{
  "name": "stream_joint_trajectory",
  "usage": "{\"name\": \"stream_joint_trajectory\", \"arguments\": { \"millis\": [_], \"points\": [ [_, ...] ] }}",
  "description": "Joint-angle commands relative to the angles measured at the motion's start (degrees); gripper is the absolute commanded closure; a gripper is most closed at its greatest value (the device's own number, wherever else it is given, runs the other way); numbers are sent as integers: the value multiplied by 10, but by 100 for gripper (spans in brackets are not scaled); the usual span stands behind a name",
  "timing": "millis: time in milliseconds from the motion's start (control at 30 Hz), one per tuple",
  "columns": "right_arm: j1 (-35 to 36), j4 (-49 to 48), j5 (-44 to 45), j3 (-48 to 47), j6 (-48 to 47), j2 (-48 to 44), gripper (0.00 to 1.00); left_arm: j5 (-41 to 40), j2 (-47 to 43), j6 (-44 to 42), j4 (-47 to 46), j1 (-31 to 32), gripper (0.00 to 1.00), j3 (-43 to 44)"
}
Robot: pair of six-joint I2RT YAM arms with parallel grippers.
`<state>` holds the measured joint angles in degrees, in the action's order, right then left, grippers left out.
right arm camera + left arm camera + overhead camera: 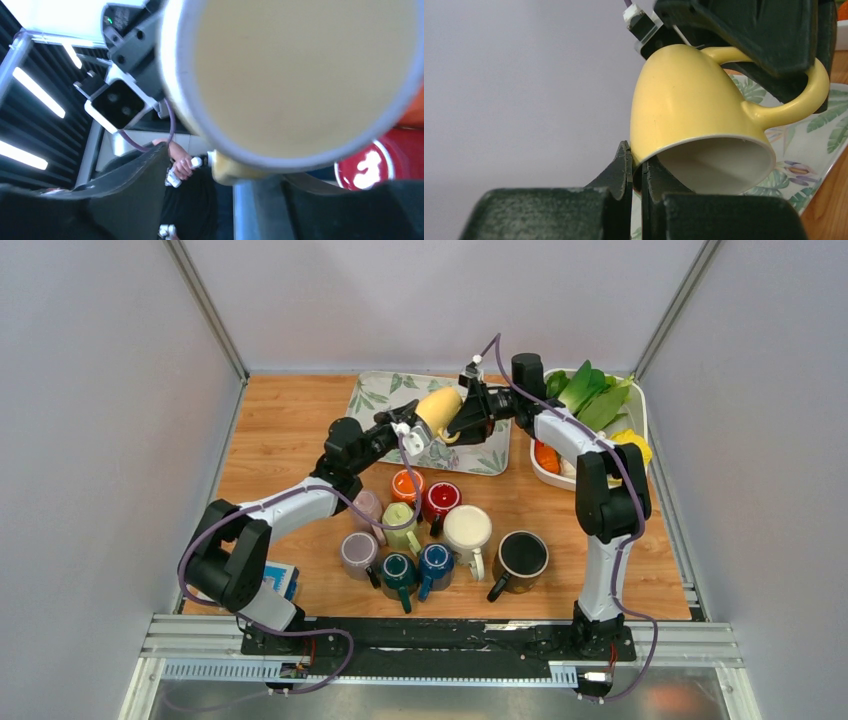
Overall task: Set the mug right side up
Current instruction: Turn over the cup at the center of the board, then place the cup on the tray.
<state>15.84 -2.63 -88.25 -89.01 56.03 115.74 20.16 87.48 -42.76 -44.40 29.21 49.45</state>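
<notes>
1. While it is held up in the air over the leafy tray (372, 396), the yellow mug (438, 410) is tipped over, so its mouth is pointed down and toward the left arm.
2. In the left wrist view, the rim of the mug (684, 100) is pinched by the left gripper (636, 170). One finger is set inside the mouth and one outside, and the wall is squeezed tight between them.
3. The handle (804, 95) is reached by the right gripper (462, 420) from the other side, and a dark finger is seen on each side of the handle's top bar.
4. Whether the handle is squeezed or only straddled cannot be told (most of the right wrist view is filled by one round end of the mug (300, 75)).
5. No part of the mug is seen touching the tray; the leaf pattern is seen below it.
6. A bunch of other mugs is stood mouth down on the wooden table (280, 440), close to the arms. Among them are a red mug (441, 502), a cream mug (467, 530) and a black mug (521, 555).
7. A white bin (640, 405) with greens (590, 395) in it is set at the far right, just beside the tray.
</notes>
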Motion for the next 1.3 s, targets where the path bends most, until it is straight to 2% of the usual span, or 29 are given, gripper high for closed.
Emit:
{"name": "stream_joint_trajectory", "arguments": {
  "millis": [0,33,133,200,233,267,333,367,400,433,533,600,767,833,900,1033,1133,1267],
  "points": [
    [-23,-24,-18,-40,-11,1,7,-38,-8,21,-30,-1,100,39],
    [-36,-25,-7,-51,-15,3,1,-57,-11,31,-21,-4,100,45],
    [-71,-24,45,-87,-40,-1,0,-99,-35,53,59,-10,100,73],
    [-83,-15,79,-114,-104,-9,0,-118,-49,72,130,-14,100,101],
    [-88,39,110,-135,-159,-17,0,-125,-55,89,157,-15,100,116],
    [-90,144,166,-170,-249,-25,0,-137,-57,101,207,-15,100,135],
    [-74,302,330,-246,-483,-30,0,-146,-60,152,289,-22,100,171],
    [-58,354,408,-272,-589,-35,0,-147,-58,168,345,-24,100,185],
    [-40,376,486,-279,-666,-46,0,-144,-56,196,374,-30,100,210],
    [-30,368,527,-262,-729,-63,0,-141,-51,210,432,-33,100,237],
    [-20,247,497,-139,-828,-138,0,-117,-33,275,531,-50,100,291],
    [-8,207,481,-69,-894,-173,0,-97,-15,303,594,-61,100,333],
    [42,254,493,-25,-1092,-211,1,-67,39,332,698,-72,100,425],
    [72,257,542,-10,-1153,-219,9,-62,59,343,721,-72,100,453],
    [97,256,590,-14,-1187,-210,16,-58,78,361,743,-72,100,481],
    [119,256,636,-72,-1172,-162,29,-47,89,384,745,-72,100,482],
    [133,257,647,-109,-1181,-138,33,-45,102,383,756,-72,100,491],
    [161,295,649,-121,-1261,-120,37,-49,131,369,787,-72,100,531]
  ]
}}
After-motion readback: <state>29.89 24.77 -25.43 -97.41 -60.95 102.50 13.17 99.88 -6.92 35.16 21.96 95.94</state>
